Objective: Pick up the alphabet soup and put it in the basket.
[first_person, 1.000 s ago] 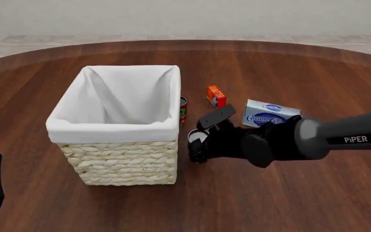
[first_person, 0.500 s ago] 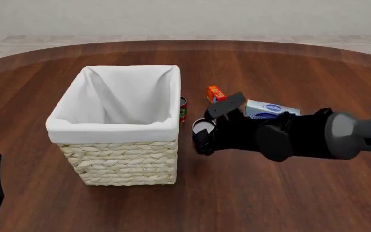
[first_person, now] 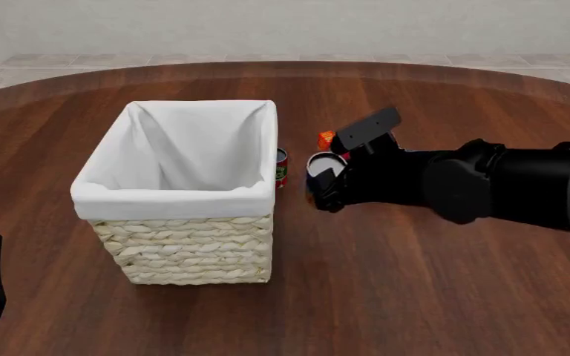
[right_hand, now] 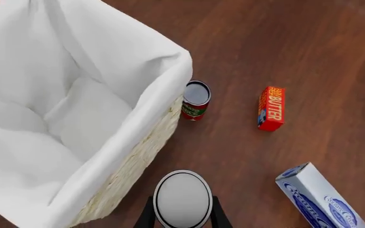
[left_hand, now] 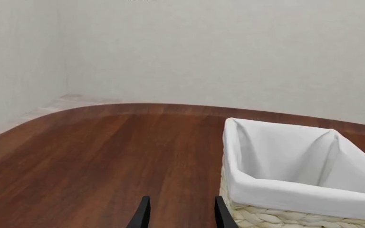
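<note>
In the left wrist view, your left gripper (left_hand: 179, 218) is showing only 2 dark fingertips, parted with bare wood between them and gripping nothing. The basket (left_hand: 277, 219) is sitting just beside them, its white lining folded over the rim. A wide stretch of table (left_hand: 93, 156) is lying open toward the curved far edge.

In the front view, your right arm is reaching in from the right edge, stretched nearly level above the wood, with the right gripper (first_person: 320, 182) pointing at the basket's (first_person: 191, 245) right wall. The alphabet soup (first_person: 325, 166) is sitting between its fingers, held off the table, with only its pale round top plainly showing. The can is beside the basket's rim, not over the opening. A small red-and-green can (first_person: 281, 166) is standing against the basket's right wall. Your left arm is showing only as a dark shape at the near left corner.

In the right wrist view, the 2 fingers are closing on the alphabet soup (right_hand: 182, 199) from either side, next to the basket (right_hand: 144, 147) wall. The red-and-green can (right_hand: 196, 99), a butter box (right_hand: 271, 108) and a blue-and-white box (right_hand: 322, 199) are lying well apart on open wood.
</note>
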Controlling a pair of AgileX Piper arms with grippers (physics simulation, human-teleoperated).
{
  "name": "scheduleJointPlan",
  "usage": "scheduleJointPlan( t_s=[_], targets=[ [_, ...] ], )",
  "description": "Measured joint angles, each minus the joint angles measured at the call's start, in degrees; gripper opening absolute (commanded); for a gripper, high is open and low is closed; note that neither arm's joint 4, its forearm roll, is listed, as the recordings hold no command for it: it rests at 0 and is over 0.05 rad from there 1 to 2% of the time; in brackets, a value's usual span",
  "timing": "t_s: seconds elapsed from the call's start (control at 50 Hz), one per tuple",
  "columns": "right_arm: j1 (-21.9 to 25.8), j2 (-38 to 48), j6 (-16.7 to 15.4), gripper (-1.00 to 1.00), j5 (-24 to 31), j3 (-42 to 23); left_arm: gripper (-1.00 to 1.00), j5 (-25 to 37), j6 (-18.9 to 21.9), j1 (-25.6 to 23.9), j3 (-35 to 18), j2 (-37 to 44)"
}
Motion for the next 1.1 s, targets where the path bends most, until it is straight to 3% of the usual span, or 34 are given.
scheduleJointPlan(
  t_s=[0.72,1.1],
  targets=[
    [-4.2,-7.4,-5.2,-1.0,14.6,-12.4,1.0,-0.2,0.6,-0.3,-1.1,0.0],
    [-4.7,-7.5,-5.7,-1.0,22.8,-22.9,1.0,0.5,0.8,-0.1,-2.1,0.0]
  ],
)
